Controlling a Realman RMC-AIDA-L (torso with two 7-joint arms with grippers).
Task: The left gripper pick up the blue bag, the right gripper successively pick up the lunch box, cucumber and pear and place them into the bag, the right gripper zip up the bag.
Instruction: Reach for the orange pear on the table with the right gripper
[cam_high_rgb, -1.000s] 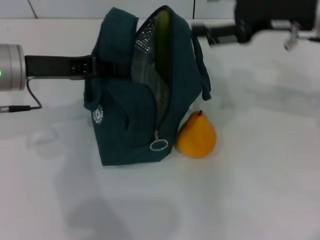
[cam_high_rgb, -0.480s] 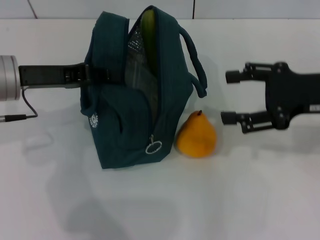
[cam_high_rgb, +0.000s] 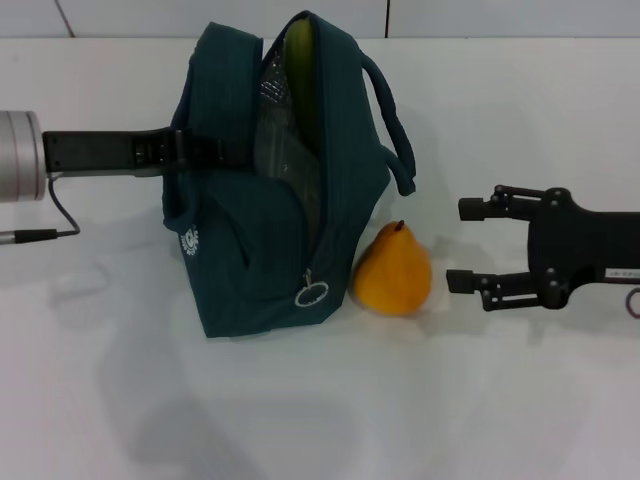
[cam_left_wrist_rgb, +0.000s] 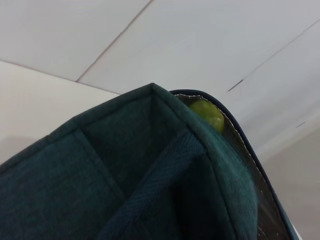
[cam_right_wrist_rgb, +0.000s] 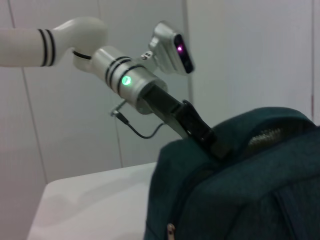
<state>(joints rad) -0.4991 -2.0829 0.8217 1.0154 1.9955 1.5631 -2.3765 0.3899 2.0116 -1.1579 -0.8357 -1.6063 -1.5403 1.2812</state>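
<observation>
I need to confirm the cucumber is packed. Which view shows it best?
The head view: the cucumber stands on end in the open blue bag, its tip poking out. The left wrist view shows only its rounded tip above the bag's rim. The right wrist view shows none of it.

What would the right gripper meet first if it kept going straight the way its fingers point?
Most likely the pear. The right gripper, fingers open, points across the table toward it, with the blue bag just behind. Its height is hard to judge, so it might pass over the pear.

Left end effector (cam_high_rgb: 205, 152) reaches in level from the left, clamped; right end effector (cam_high_rgb: 468, 246) hovers above the table, fingers spread.
</observation>
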